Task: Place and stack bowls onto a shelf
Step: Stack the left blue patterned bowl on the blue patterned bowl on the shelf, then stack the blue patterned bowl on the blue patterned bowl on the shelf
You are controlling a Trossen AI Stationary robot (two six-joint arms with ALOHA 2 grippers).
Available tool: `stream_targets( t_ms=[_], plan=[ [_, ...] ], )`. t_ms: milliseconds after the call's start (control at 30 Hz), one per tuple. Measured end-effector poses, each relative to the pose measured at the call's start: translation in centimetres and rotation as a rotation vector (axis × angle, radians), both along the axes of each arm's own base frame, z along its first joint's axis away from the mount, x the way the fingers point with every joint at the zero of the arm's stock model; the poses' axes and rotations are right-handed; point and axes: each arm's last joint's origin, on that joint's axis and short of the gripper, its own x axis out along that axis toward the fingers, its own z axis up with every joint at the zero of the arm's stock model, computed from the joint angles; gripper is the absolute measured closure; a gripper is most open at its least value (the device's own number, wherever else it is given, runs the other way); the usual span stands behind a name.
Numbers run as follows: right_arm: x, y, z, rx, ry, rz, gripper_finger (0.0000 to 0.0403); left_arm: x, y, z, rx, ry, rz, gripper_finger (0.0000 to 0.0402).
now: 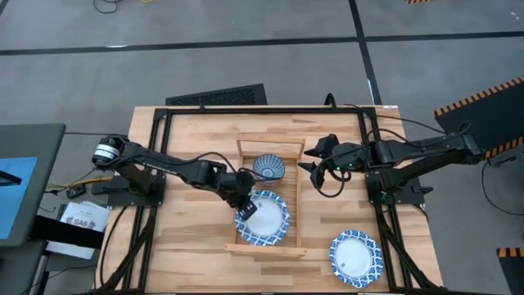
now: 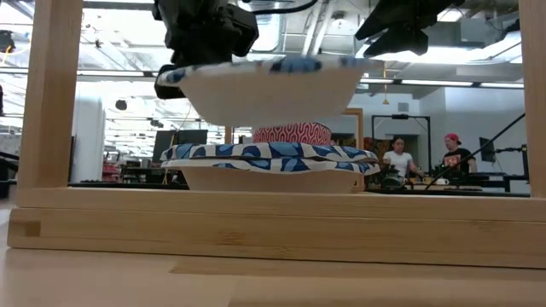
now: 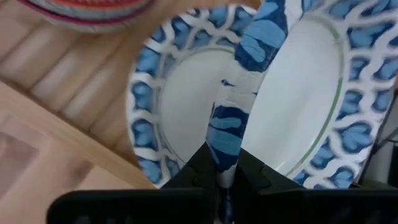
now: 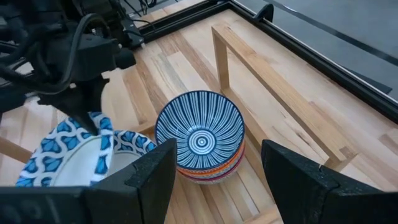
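Left gripper (image 1: 242, 202) pinching a patterned plate's (image 1: 264, 215) rim above the shelf (image 1: 294, 197) — right gripper (image 1: 309, 158) spread, beside the shelf.

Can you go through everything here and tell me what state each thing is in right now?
Left hand: shut on the rim of the held plate.
Held plate: lifted, above the plate on the shelf.
Plate on the shelf: resting flat.
Striped bowl: upright, topping a small stack.
Right hand: open, hovering by the shelf.
Spare plate: on the table, off the shelf.
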Motion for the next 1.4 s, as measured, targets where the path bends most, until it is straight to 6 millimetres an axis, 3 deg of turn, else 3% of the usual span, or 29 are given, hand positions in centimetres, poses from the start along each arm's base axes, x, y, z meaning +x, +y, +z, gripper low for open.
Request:
stream_targets(
  t_ms=[467, 633, 867, 967, 1300, 1400],
  plan=[
    [0.0, 0.0, 0.0, 0.0, 0.002, 0.0, 0.0143, 0.4, 0.7, 0.2, 0.071, -0.049, 0.014, 0.0273],
    [0.0, 0.0, 0.0, 0.0, 0.001, 0.0, 0.0143, -0.2, 1.9, 2.2, 0.065, -0.084, -0.031, 0.0255],
    [0.0, 0.0, 0.0, 0.0, -0.002, 0.0, 0.0143, -3.5, 3.2, 5.7, 0.255, -0.148, -0.033, 0.0253],
    [0.0, 0.0, 0.0, 0.008, -0.008, -0.003, 0.0143, -4.9, 3.0, 6.1, 0.343, -0.215, -0.04, 0.0253],
    [-0.8, 0.2, 1.1, 0.086, -0.08, 0.037, 0.0143, -10.8, 3.2, 3.9, 0.409, -0.774, 0.015, 0.0253],
    [-1.0, 0.2, 1.6, 0.106, -0.127, 0.071, 0.0143, -12.0, 3.9, 3.0, 0.462, -0.839, 0.031, 0.0253]
  ],
)
